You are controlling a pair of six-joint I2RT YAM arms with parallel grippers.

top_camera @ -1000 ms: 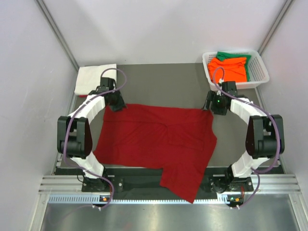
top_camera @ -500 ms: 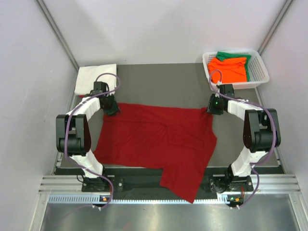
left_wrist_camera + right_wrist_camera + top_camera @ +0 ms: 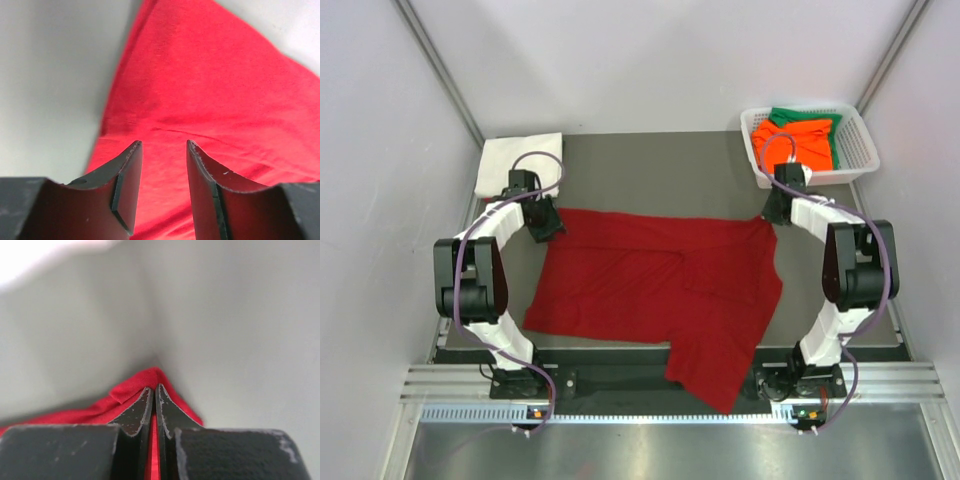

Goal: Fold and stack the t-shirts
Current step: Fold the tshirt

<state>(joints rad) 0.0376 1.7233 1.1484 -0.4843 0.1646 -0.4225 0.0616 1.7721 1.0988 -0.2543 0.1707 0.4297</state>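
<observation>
Dark red cloth filled the middle of the top view: the dark red t-shirt (image 3: 655, 285) lay spread flat on the grey table (image 3: 660, 170), its top edge running from left to right between the two arms. One flap at lower centre reached down over the dark rail between the arm bases.

The left gripper (image 3: 548, 228) sat at the shirt's upper left corner. In the left wrist view its fingers (image 3: 127, 175) stood apart with a clear gap between them. Red cloth lay beneath and ahead of them, and bare table showed along the left of that frame. Nothing was pinched between them as far as that view showed.

The right gripper (image 3: 772, 215) sat at the shirt's upper right corner. In the right wrist view its fingers (image 3: 137, 412) were pressed together, with a thin strip of red cloth caught between them. A small peak of the shirt rose just past the tips, with grey table beyond it.

A white t-shirt (image 3: 515, 160) lay folded at the upper left of the table, just above the left gripper and apart from the red shirt. At the upper right stood a white lattice basket (image 3: 863, 150). It held an orange t-shirt (image 3: 795, 140) and, behind that, a green t-shirt (image 3: 800, 113), both crumpled.
</observation>
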